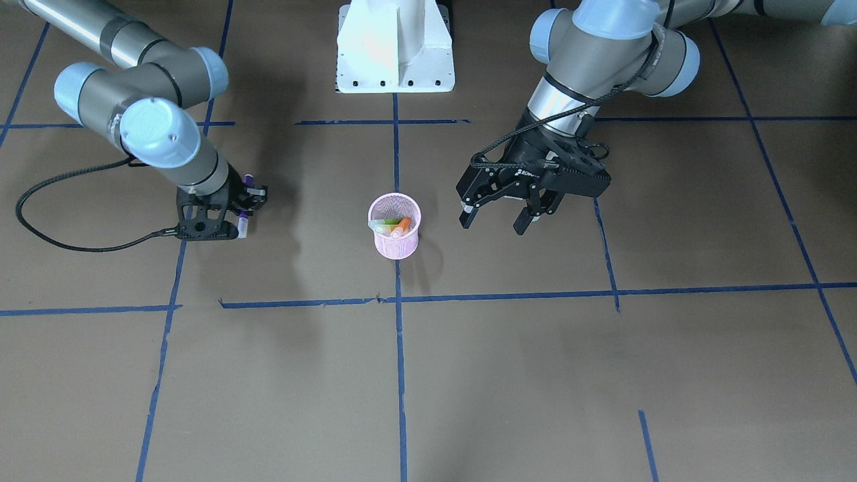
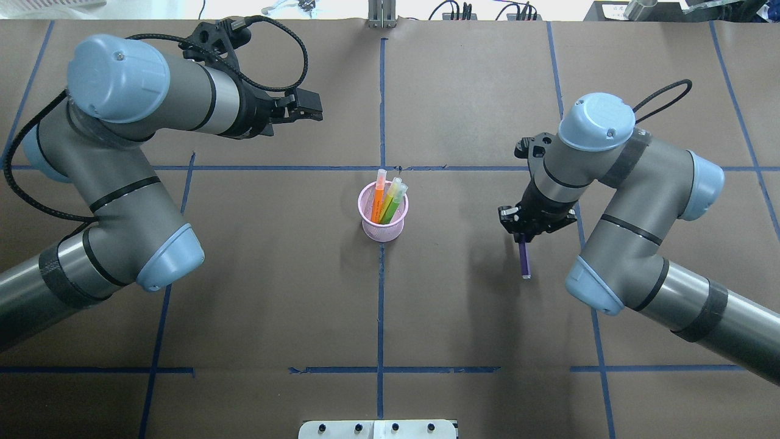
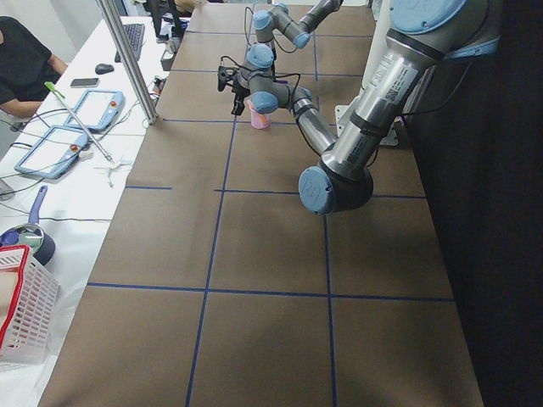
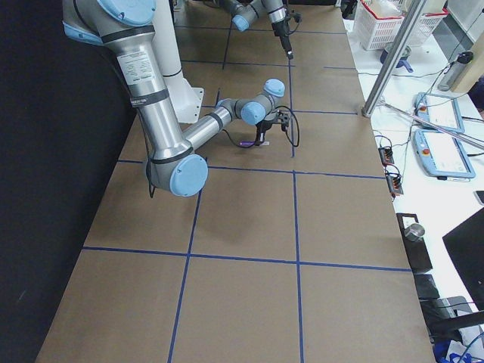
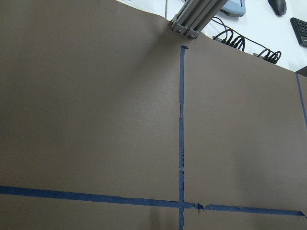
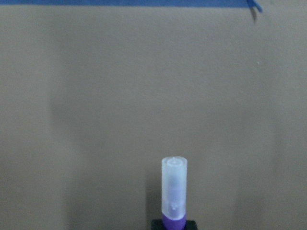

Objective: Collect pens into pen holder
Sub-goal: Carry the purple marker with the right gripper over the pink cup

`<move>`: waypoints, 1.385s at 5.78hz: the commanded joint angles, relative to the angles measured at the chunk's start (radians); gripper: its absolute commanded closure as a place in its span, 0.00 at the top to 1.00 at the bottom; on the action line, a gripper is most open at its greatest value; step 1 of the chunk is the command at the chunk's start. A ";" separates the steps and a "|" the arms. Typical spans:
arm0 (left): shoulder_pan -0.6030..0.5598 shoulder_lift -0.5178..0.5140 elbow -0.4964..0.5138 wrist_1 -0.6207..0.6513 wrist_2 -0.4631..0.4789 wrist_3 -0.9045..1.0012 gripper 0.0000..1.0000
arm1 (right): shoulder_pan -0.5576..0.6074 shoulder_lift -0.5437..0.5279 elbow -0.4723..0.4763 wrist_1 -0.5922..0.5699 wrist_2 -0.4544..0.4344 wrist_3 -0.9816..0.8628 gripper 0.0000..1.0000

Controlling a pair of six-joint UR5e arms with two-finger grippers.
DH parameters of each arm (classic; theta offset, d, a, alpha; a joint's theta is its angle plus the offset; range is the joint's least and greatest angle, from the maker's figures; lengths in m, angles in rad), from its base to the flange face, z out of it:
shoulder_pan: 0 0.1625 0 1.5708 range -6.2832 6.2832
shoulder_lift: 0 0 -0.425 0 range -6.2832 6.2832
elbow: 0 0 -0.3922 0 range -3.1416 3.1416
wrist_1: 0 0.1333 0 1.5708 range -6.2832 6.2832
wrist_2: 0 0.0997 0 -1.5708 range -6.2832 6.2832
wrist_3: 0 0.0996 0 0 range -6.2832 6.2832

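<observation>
While the left gripper [image 1: 494,221] hangs with its fingers spread wide and nothing between them, left of the pen holder [image 2: 382,233] in the overhead view and a little past it, the holder itself stands upright. It is a small pink wire-mesh cup with a rolled rim, narrowing toward its base. Inside it lean the orange pen [image 2: 378,198] and the green pen [image 2: 392,204], their pale translucent caps poking up above the rim.

Right of the holder and well apart from it, the right gripper [image 2: 521,236] is clamped on the purple pen [image 2: 524,261], whose clear cap points away from the robot. Whether the pen touches the paper I cannot tell.

Brown paper covers the table [image 2: 274,292], ruled into squares by blue tape [image 2: 381,305] — one strip runs straight under the holder. On the holder's far side, past the table's edge, a white bench [image 3: 76,186] carries tablet-like pendants [image 3: 92,108] and cables [image 5: 240,44].
</observation>
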 commanded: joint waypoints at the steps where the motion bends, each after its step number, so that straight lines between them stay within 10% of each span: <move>1: 0.000 -0.001 -0.007 -0.001 0.040 0.000 0.99 | -0.002 0.101 0.089 0.009 -0.065 -0.006 0.00; 8: -0.001 0.021 -0.024 -0.004 0.049 0.003 0.99 | -0.341 0.175 0.112 0.386 -1.014 0.120 0.00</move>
